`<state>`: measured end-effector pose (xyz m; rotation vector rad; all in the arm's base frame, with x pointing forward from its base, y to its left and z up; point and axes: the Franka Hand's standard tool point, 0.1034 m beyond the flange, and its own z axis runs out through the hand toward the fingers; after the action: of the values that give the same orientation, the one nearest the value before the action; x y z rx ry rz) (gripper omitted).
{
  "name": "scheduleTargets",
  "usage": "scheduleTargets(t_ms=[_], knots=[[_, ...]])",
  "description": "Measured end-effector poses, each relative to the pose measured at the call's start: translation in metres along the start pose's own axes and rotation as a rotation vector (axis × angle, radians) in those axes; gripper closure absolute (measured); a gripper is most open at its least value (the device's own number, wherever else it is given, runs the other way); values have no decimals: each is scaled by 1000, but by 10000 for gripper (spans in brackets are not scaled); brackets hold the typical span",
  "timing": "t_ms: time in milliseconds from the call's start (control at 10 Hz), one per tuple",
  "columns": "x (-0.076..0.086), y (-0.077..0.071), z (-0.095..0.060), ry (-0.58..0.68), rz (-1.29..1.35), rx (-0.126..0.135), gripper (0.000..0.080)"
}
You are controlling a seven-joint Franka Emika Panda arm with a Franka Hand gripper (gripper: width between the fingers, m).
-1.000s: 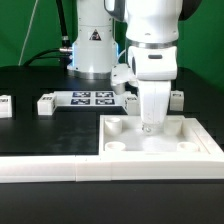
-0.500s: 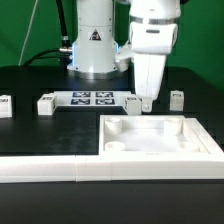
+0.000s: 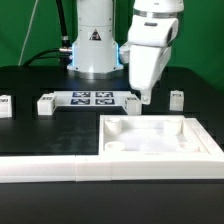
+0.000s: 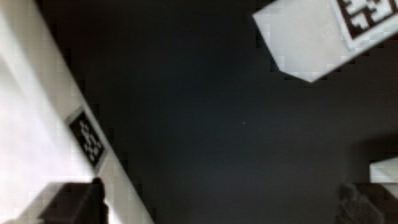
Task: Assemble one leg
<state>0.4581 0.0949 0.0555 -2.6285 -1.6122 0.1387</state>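
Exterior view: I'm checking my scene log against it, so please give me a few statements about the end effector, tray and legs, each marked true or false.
1. The end effector is shut on a part. False: it is open, and the wrist view shows only bare table between its fingers.
2. The tray lies nearest the camera, toward the exterior view's right. True.
3. A leg stands in the tray. False: the tray looks empty. Each leg in view, such as this one, stands on the table behind it.
4. The marker board lies farther back than the tray, toward the exterior view's left. True.
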Motion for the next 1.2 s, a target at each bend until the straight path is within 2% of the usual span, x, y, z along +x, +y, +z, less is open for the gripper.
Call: scheduleTargets(t_ms=[100, 200, 300, 500, 700, 800, 1200], knots=[[-1, -1, 1, -2, 94, 2, 150], [-3, -9, 4, 2, 298, 11, 150], [-2, -20, 5, -3, 470, 10, 150], [10, -39, 8, -16, 707, 10, 150], [21, -51, 10, -16, 932, 28, 150], [29, -59, 11, -10, 1056, 46, 150], [34, -66, 12, -15, 1413, 80, 150]])
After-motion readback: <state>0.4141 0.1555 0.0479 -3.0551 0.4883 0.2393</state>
